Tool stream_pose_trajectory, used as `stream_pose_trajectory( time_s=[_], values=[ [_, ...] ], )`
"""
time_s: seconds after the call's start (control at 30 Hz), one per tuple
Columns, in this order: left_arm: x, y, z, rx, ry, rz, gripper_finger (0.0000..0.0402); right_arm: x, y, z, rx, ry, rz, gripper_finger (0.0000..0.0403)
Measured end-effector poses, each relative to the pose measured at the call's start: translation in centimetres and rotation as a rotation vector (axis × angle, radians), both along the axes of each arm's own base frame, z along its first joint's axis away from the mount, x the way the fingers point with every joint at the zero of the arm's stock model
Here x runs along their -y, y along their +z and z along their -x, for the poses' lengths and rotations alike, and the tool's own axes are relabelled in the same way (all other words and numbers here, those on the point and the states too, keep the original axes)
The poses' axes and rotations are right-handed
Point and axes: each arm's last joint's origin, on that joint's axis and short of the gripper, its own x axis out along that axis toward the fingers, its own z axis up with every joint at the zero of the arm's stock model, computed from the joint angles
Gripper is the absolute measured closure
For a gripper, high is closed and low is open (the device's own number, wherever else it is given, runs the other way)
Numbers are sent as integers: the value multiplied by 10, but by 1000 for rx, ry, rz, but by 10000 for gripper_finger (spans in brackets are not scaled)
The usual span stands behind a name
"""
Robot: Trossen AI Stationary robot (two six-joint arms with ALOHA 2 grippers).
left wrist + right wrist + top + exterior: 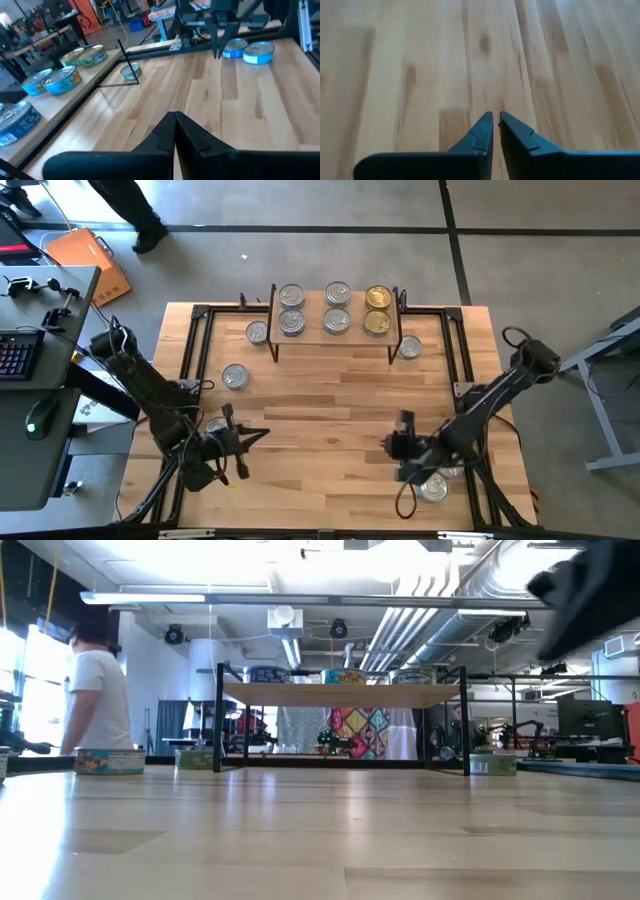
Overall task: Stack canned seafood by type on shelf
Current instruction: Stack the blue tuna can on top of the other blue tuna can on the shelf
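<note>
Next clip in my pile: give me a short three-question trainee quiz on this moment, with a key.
1. How many tins sit on the shelf, seen from above?
2. True or false: the right gripper holds a tin.
3. Which column of tins on the shelf is gold-lidded: a) on the left arm's side, b) middle, c) on the right arm's side?

Key
1. Six, in three columns of two.
2. False; its fingers are nearly together over bare tabletop, nothing between them.
3. c, the gold-lidded tins.
</note>
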Motion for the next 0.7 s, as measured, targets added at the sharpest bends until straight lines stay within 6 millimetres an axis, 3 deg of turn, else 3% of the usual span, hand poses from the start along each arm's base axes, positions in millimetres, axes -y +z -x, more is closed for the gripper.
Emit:
stream_pose_trajectory(
  time_s=[0.1, 0.23, 0.5, 0.7],
  values=[
    [-2, 0, 1, -13, 0, -15, 401, 3, 0, 16, -59, -96, -23, 396],
    [-5, -3, 2, -33, 15, -23, 401, 6, -1, 22, -88, -200, -61, 402],
    [-25, -8, 16, -126, 84, 295, 401, 6, 3, 12, 25, -205, -50, 400],
    [-54, -18, 27, -274, 301, 390, 401, 10, 9, -5, 146, -182, -6, 400]
  ],
)
